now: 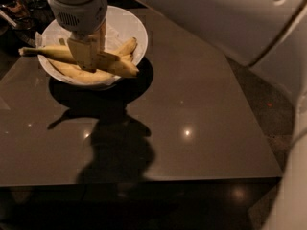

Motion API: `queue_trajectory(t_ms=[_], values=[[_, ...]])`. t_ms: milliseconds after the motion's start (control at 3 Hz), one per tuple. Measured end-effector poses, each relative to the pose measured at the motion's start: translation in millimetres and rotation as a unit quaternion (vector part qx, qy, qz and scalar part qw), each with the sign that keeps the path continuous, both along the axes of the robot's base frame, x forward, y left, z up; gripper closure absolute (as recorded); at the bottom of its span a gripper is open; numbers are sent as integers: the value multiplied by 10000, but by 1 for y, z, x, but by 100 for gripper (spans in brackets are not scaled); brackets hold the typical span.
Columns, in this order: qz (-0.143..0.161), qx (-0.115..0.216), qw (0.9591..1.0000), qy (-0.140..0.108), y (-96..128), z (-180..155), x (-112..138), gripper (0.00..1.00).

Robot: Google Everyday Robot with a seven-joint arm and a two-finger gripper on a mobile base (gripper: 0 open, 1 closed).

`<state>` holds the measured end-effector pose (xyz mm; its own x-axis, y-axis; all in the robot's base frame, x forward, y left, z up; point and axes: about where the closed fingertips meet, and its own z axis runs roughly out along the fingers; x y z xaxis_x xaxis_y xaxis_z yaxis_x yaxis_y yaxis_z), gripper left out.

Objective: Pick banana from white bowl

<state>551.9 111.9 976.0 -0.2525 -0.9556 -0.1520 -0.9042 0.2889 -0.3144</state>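
Observation:
The white bowl (125,22) stands at the table's far left, lined with white paper and holding several bananas. My gripper (89,54) hangs at a slight tilt over the bowl. Its fingers (80,51) are shut across the middle of the long, nearly straight yellow banana (122,67). That banana lies level, slightly above the others. Its stem end pokes out past the bowl's left rim and its other end points right. Other bananas (76,74) lie beneath it in the bowl, and a short one (127,46) leans near the right rim.
The bowl rests on a dark glossy brown table (192,109) with my shadow across it. My white arm and body (225,18) fill the top right and right edge. Dark clutter (17,8) sits beyond the table's far left corner.

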Motion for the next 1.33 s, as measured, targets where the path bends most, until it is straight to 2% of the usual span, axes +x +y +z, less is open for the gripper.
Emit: queue_trajectory(t_ms=[333,1000,1333], values=[[-222,250,9994,122,-12,-12,-25,100],[-218,227,9994,133,-12,-16,-25,100],[-206,85,9988,439,-10,-31,-51,100]])
